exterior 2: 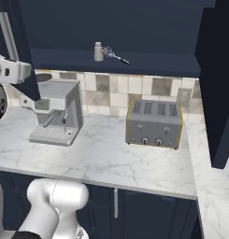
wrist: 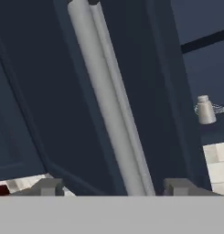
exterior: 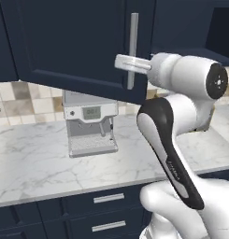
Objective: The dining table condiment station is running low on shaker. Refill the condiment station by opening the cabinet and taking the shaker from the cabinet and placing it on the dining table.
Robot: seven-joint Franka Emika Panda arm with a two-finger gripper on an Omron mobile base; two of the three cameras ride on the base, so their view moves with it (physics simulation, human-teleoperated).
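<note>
My gripper (wrist: pixel 111 186) sits right at the silver bar handle (exterior: pixel 132 50) of the cabinet (exterior: pixel 69 42), with the bar running up between my two fingertips; they stand apart on either side of it, not pinching it, so I judge that I am letting go now that the door hangs swung out toward me. The door is open so I can reach the shelf behind it. Past the door's edge, off to my right and deeper in, the shaker (wrist: pixel 205 110) stands upright on the cabinet shelf, with a thin wire utensil (exterior 2: pixel 117 56) lying just beside it. Below my hand, on the marble worktop (exterior: pixel 36 163), stand a coffee machine (exterior: pixel 90 123) and, further right, a toaster (exterior 2: pixel 154 123). The coffee machine has a small display, but I can read no writing or brand anywhere.
</note>
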